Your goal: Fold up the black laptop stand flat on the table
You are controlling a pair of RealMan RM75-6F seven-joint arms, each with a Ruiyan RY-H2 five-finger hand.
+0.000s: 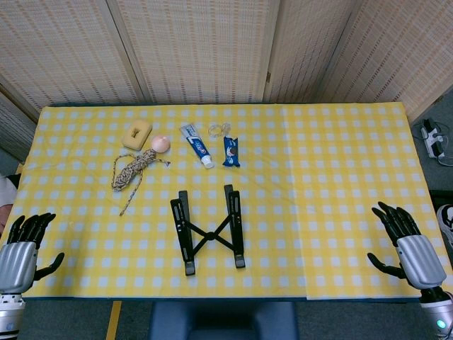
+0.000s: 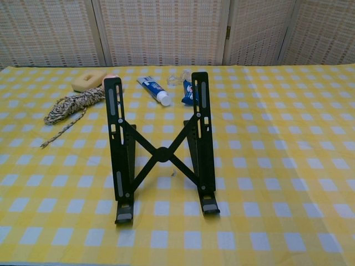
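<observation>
While laptop stand point(image 1: 207, 232) stands unfolded — both wrists cropped.

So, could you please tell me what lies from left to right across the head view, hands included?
left hand → rope → laptop stand → blue packet → right hand. I left out the sponge, peach-coloured ball, toothpaste and clear item, since they overlap neighbours in the left-to-right order.

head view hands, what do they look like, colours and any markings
Both the left hand and the right hand have black, jointed fingers and a smooth silver-grey metallic shell over the back. Below each, a silver ribbed wrist section begins. A small teal light shows on the right wrist. No cables or lettering can be made out.
</observation>
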